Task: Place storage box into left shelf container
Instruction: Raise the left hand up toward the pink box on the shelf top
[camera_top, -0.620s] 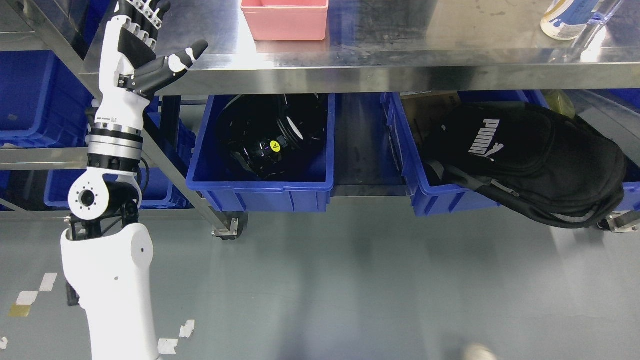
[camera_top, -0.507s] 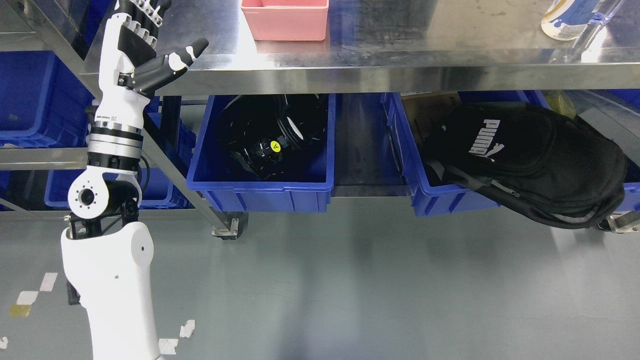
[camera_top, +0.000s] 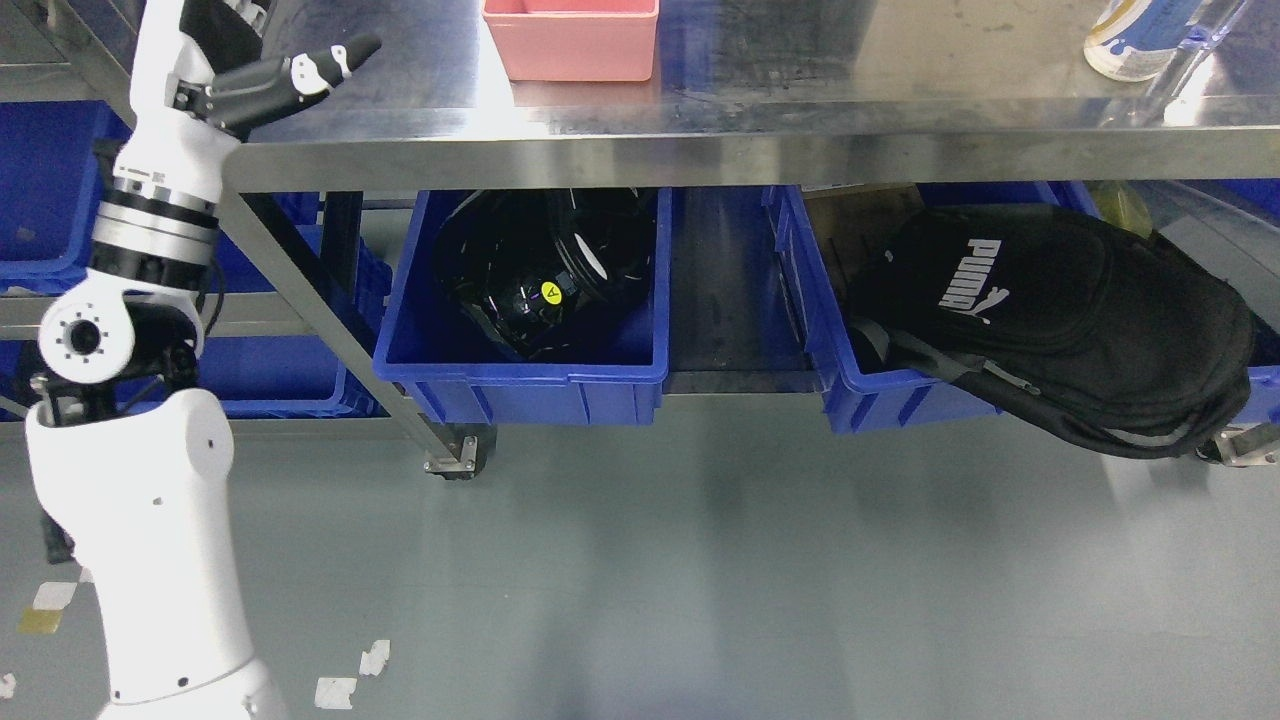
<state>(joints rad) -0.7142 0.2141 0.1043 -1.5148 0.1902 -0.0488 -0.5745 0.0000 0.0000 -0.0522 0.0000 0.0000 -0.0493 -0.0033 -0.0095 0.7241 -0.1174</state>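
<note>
— Where is the storage box?
— The pink storage box (camera_top: 570, 38) sits on the steel worktop (camera_top: 800, 110), apart from the left robot hand (camera_top: 235, 60).
— And that hand?
— At the worktop's left corner, thumb out, empty; its fingers are cropped.

Left robot hand (camera_top: 235, 60) raised empty — thumb out — well left of pink storage box (camera_top: 570, 37).
</note>
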